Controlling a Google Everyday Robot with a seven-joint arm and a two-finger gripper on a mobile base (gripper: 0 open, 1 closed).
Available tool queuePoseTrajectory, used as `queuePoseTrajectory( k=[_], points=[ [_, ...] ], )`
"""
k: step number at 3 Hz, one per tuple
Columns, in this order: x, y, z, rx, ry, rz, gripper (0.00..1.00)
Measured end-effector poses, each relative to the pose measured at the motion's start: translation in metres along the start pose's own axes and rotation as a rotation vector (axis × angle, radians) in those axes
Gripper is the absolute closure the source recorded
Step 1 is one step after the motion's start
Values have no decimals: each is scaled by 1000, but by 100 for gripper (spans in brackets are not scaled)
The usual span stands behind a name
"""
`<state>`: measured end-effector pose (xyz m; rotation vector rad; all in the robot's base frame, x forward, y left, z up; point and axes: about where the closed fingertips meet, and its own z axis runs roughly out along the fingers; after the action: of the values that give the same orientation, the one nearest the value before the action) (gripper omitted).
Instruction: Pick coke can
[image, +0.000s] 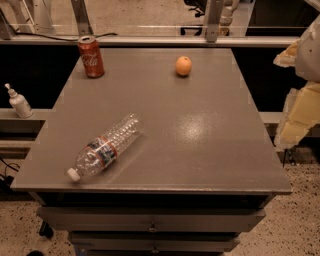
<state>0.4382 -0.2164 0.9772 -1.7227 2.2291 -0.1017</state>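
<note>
Coke can (91, 56): upright, red with white script and silver top, on the grey table (200, 130) close to its far-left corner (just short of the far edge), untouched and free on all sides. To the right of the can, at about the same depth and well apart from it: one orange (183, 65), resting on the same surface. In front of the can, toward the near-left corner and well apart: clear plastic bottle (105, 147) with red-blue label, lying on its side, set diagonally, white cap toward the near edge. Left of the can and lower, off the table, on a ledge: small white pump dispenser (19, 102), upright. Far to the right of the can, past the table's right edge: gripper (301, 107), visible only as pale white and yellowish shapes cut off by the view border, clear of the can and of every other item; fully open. Below the can's surface, at the front of the table: closed drawers (150, 220).
</note>
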Motion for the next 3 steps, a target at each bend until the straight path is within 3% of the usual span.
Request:
queuePoseTrajectory(
  k=[1,2,3],
  points=[
    [0,0,0,0,0,0,0],
    [-18,-8,14,17,-51,2,0],
    [-57,-34,40,40,-142,15,0]
  ],
)
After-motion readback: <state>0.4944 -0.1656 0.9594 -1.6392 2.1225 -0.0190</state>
